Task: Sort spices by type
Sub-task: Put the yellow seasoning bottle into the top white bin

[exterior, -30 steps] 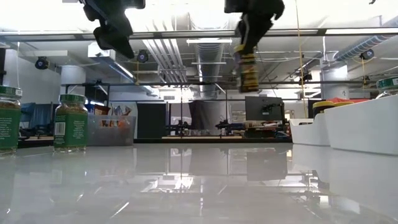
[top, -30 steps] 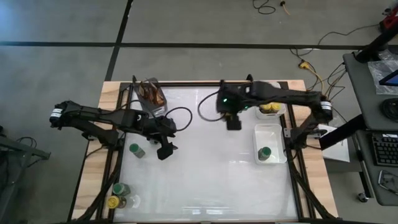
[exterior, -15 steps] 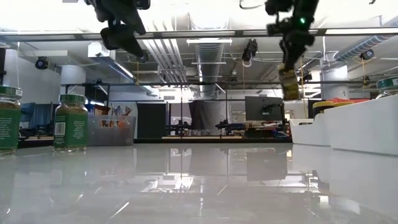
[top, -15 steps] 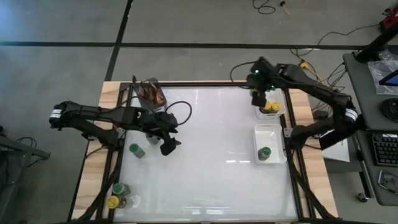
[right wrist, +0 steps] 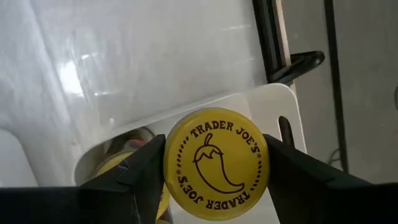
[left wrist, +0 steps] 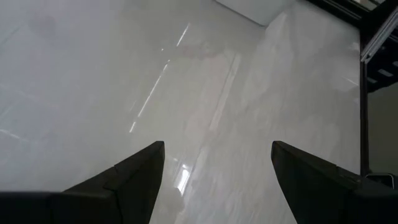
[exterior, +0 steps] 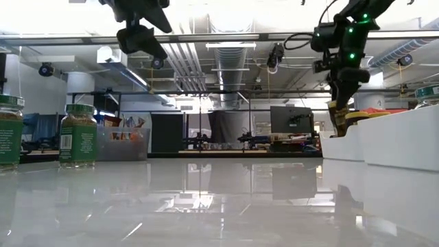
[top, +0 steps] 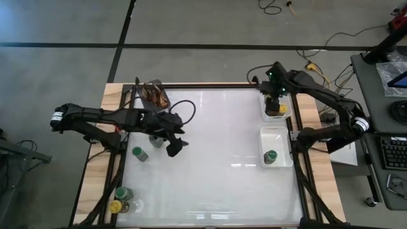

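My right gripper (top: 275,105) is shut on a yellow-lidded spice jar (right wrist: 216,163) over the far white tray (top: 287,114) at the table's right edge. That tray has another yellow-lidded jar (right wrist: 121,163) in it. The near white tray (top: 275,135) holds a green-lidded jar (top: 271,156). My left gripper (top: 173,147) hangs open above the table's left half, with only bare table between its fingers (left wrist: 127,177). One green-lidded jar (top: 138,152) stands beside it. More jars (top: 121,193) stand at the near left corner. My right gripper pinches the jar between its two fingers (right wrist: 144,169), one on either side of the yellow lid's rim (right wrist: 169,163). The fingers come steeply from above. The jar hangs upright below them (exterior: 337,113), over the far tray.
A grey bin of brown packets (top: 156,95) stands at the far left of the table. Two green-lidded jars (exterior: 77,134) show at the left of the low view. The white table's middle (top: 216,159) has nothing on it.
My right gripper has carried the yellow-lidded jar from above the table's far middle toward the right edge, and has come down over the far white tray. The jar has stayed in its fingers.
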Motion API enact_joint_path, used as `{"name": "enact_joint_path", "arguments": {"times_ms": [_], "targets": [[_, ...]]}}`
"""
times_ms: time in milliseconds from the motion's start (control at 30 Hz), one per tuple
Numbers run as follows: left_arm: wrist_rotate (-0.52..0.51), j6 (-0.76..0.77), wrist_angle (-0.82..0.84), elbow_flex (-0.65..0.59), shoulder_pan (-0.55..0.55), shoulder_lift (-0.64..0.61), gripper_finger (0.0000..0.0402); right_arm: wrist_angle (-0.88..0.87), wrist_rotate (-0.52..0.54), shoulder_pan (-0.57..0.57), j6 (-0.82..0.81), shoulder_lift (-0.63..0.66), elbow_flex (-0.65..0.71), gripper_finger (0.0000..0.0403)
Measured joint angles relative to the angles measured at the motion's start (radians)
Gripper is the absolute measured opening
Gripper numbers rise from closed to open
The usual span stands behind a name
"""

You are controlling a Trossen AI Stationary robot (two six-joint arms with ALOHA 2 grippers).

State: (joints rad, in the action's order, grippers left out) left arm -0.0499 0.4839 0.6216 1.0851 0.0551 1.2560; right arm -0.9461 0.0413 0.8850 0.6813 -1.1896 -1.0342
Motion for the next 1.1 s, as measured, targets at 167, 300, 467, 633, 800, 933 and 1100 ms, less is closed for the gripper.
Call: {"name": "enact_joint_path", "arguments": {"times_ms": [167,300,467,633,800,933,1100], "targets": [[-0.016,0.000,-0.011,0.000,0.000,0.000,0.0279,0.025,-0.027,0.027,0.040,-0.005,0.025,0.0223],[-0.021,0.000,-0.041,0.000,0.000,0.000,0.0279,0.043,-0.073,0.059,0.070,-0.005,0.026,0.0223],[-0.029,0.000,-0.057,0.000,0.000,0.001,0.0279,0.040,-0.094,0.089,0.106,-0.021,0.027,0.0223],[-0.048,0.000,-0.071,0.000,0.000,0.001,0.0279,0.039,-0.129,0.107,0.124,-0.068,0.028,0.0224],[-0.048,0.000,-0.074,0.000,0.000,0.001,0.0279,0.044,-0.128,0.115,0.134,-0.109,0.028,0.0224],[-0.049,0.000,-0.074,0.000,0.000,0.001,0.0279,0.044,-0.128,0.117,0.132,-0.126,0.028,0.0224],[-0.072,0.000,-0.075,0.000,0.000,0.001,0.0279,0.035,-0.128,0.117,0.131,-0.129,0.028,0.0224]]}}
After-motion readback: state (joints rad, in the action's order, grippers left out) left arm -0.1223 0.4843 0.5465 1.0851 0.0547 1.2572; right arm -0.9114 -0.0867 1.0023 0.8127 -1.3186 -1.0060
